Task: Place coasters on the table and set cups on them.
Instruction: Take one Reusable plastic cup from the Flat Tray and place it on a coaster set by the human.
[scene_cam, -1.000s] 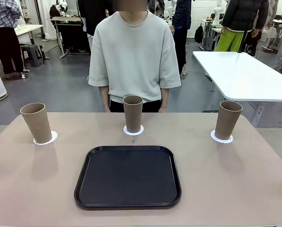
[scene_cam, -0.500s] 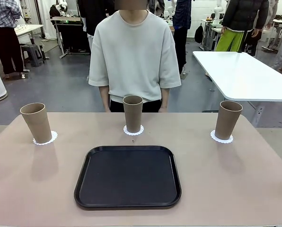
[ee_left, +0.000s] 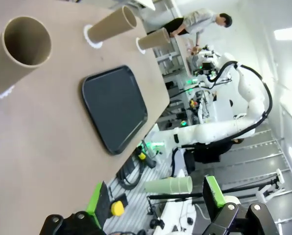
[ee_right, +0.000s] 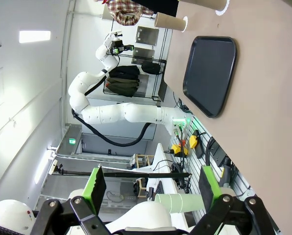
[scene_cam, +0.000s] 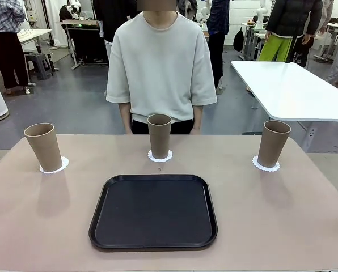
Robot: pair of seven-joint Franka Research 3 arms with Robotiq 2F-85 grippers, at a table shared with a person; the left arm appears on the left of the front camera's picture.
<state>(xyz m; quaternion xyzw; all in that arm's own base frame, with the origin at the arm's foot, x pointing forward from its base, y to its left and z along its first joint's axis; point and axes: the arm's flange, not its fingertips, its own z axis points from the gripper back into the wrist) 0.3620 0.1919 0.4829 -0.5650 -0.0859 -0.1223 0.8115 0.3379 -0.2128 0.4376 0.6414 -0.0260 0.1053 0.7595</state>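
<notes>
We see three tall tan tumblers (scene_cam: 159, 135) upright on scalloped white paper coasters (scene_cam: 160, 156) along beige bench (scene_cam: 282, 215) far edge (black tray (scene_cam: 153, 211) nearer). Left hand (ee_left: 156, 203) & right hand (ee_right: 152, 191) both wide, holding nothing.

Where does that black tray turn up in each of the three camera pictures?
Front view: black tray lies centred on the near half of the table.
Left wrist view: tray sits mid-picture, tilted, near the table's edge.
Right wrist view: tray sits upper right.
Shared landmark: the cups beyond the tray.
</notes>
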